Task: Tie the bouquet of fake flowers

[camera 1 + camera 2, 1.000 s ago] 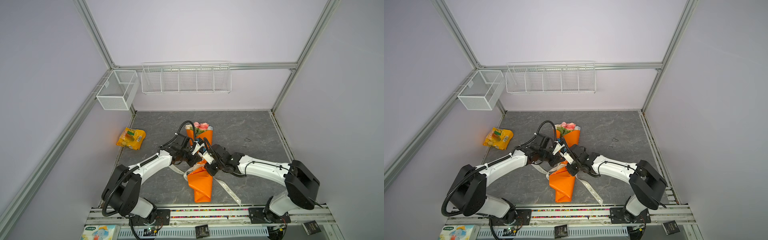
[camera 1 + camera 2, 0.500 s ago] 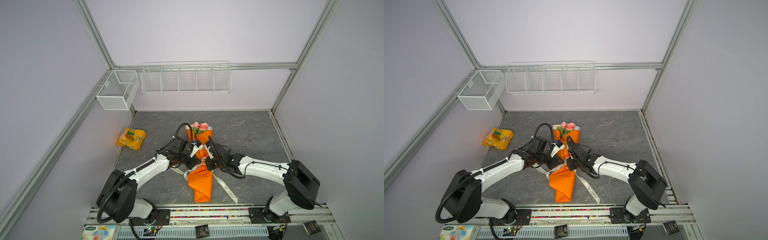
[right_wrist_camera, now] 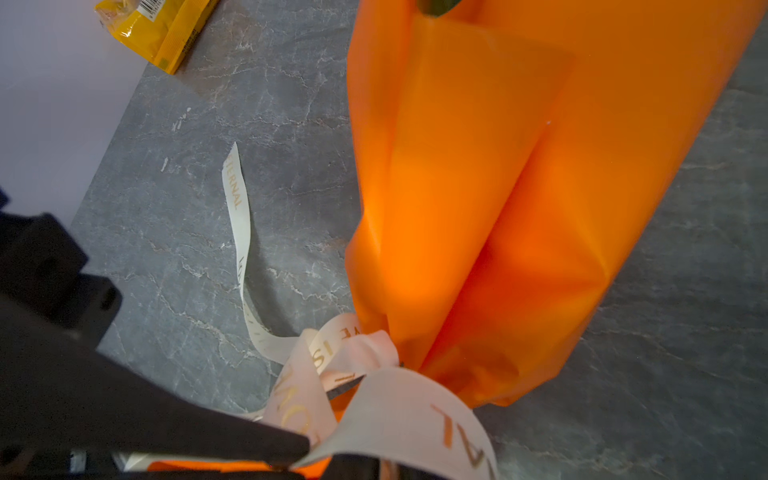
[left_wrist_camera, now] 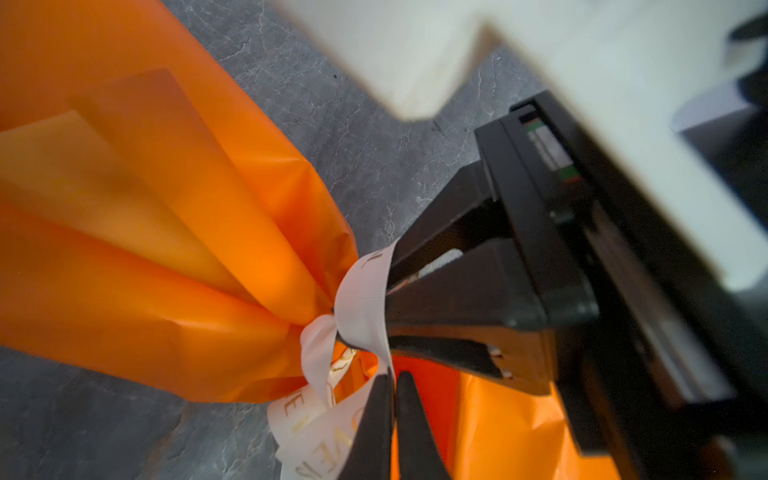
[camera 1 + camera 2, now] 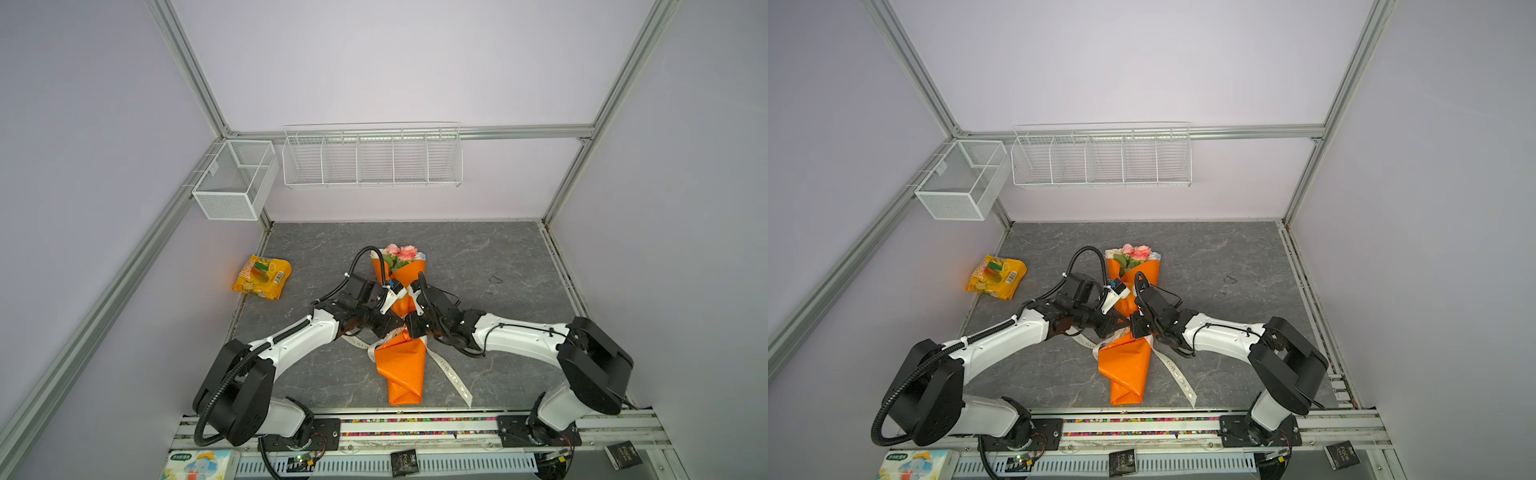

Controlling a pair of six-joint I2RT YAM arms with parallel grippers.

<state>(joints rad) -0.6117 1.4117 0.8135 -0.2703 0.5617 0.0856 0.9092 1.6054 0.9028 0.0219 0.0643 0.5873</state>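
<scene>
Your bouquet (image 5: pixel 402 368) lies flat on the bench (image 5: pixel 490 266). Its long axis runs away from the arm bases, with the flower heads (image 5: pixel 400 252) toward the back wall and the folded orange paper tail toward the front rail.

The coming move turns on the cinched waist between those ends — that is where the cream ribbon (image 4: pixel 362 299) wraps the paper. Both sets of fingers meet there, one from each side, so neither arm is clearly nearer.

From the left fingers (image 4: pixel 376 424) the waist sits just beyond the tips. They are clenched, and the ribbon runs right up to them, though you cannot tell whether a strand is pinched between. The right fingers (image 4: pixel 453 291) stand slightly apart with a ribbon loop draped over their tips; whether they grip it cannot be told. By the look of it, the knot is formed and wants pulling snug across the axis.

On the ribbon's loose tail (image 3: pixel 237 195) you can read "ETERNAL" in gold, and near the knot "VE IS" — likely part of "LOVE IS". The yellow snack bag (image 5: pixel 262 277), well apart to the left, shows a barcode; its name is too small to read.
</scene>
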